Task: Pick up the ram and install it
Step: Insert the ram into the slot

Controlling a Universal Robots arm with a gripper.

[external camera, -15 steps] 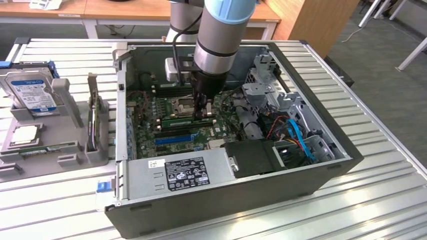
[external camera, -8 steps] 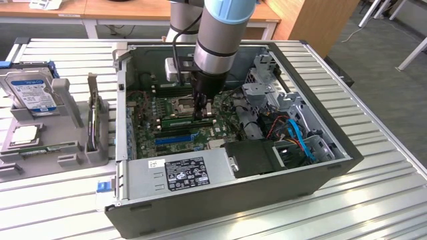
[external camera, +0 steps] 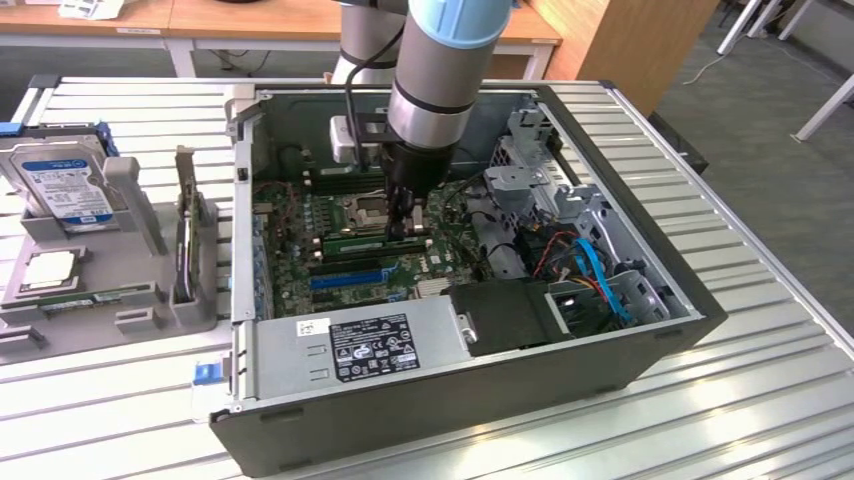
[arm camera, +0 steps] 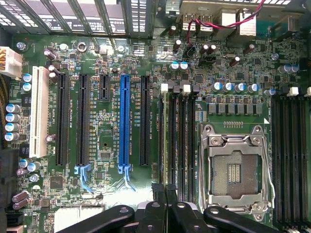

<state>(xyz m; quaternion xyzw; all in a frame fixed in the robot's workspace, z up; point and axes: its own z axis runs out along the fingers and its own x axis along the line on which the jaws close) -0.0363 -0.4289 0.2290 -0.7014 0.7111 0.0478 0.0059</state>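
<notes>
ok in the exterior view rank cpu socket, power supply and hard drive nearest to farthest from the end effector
1. cpu socket, right beside the end effector
2. power supply, along the near wall of the case
3. hard drive, outside the case, exterior view's far left

The arm (external camera: 441, 60) is cut off by the exterior view's top edge. In the wrist view the gripper (arm camera: 164, 190), fingers drawn close together, runs out of the picture, and whether anything is pinched between them cannot be told. The print on the power supply label (external camera: 374, 345) is too small to read.
</notes>
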